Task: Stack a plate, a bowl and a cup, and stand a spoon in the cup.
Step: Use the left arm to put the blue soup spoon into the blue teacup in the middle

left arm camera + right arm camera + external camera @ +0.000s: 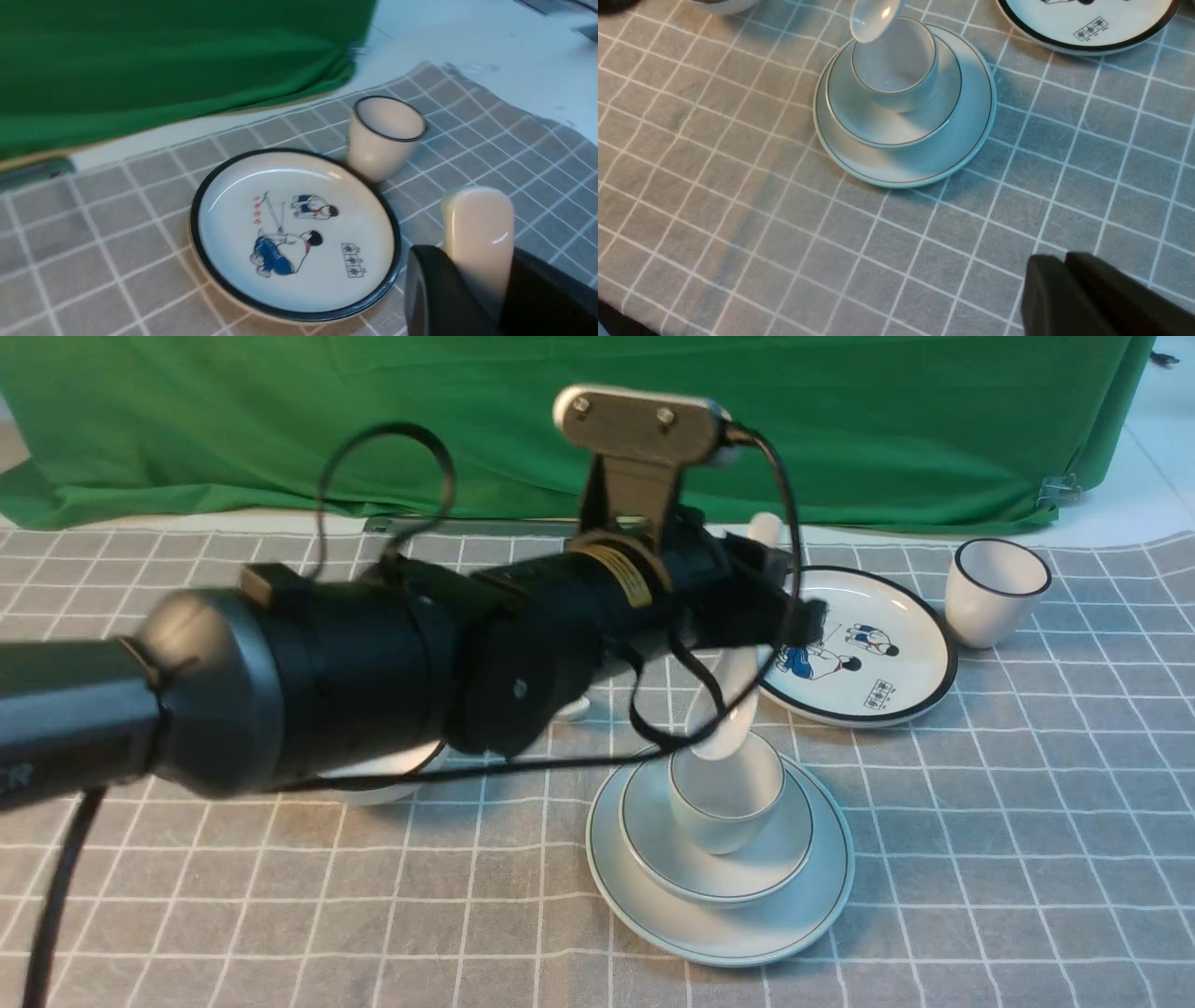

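Observation:
The plate point(747, 938) lies on the checked cloth with the bowl point(738, 887) on it and the cup point(724, 812) upright in the bowl. The stack also shows in the right wrist view: plate point(924, 163), bowl point(896, 130), cup point(901, 93). My left gripper point(794, 616) is shut on the handle of the white spoon point(738, 709), held tilted with its scoop end at the cup's far rim point(873, 21). The handle shows between the left gripper's point(472, 261) jaws. My right gripper point(1064, 263) is shut and empty, high over the cloth in front of the stack.
A black-rimmed plate with cartoon figures point(868, 653) lies behind the stack, and a black-rimmed cup point(994, 593) stands to its right. Another white bowl point(373, 789) sits partly hidden under my left arm. A green cloth hangs along the back.

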Tool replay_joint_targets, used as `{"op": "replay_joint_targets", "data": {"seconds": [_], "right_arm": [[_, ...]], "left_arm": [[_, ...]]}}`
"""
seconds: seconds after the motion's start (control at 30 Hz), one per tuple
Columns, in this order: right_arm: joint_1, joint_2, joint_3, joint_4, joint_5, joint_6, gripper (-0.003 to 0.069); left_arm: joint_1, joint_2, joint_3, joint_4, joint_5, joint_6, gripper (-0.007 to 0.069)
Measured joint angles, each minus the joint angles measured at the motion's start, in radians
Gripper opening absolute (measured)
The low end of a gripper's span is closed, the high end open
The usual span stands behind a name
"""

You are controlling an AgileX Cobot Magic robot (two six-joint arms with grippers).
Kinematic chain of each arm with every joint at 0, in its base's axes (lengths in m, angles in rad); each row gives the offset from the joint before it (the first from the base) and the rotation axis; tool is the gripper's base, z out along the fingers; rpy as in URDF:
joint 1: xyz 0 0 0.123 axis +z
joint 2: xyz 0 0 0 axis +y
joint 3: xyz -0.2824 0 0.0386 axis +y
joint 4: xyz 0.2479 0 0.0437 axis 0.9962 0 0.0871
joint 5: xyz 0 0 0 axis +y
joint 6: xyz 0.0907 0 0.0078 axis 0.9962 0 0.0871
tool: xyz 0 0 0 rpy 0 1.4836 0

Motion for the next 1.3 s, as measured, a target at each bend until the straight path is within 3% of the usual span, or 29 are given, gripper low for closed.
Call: {"op": "replay_joint_targets", "data": {"seconds": [0.4,0.77,1.3], "right_arm": [[0.000,0.000,0.000,0.000,-0.005,0.000,0.0080],[0.000,0.000,0.000,-0.001,-0.023,-0.001,0.0086],[0.000,0.000,0.000,-0.001,-0.043,-0.001,0.0090]], "left_arm": [[-0.030,0.025,0.232,0.021,-0.550,0.083,0.0126],[-0.030,0.097,0.243,0.056,-0.604,0.075,0.0126],[-0.030,0.147,0.243,0.078,-0.511,0.071,0.0139]]}}
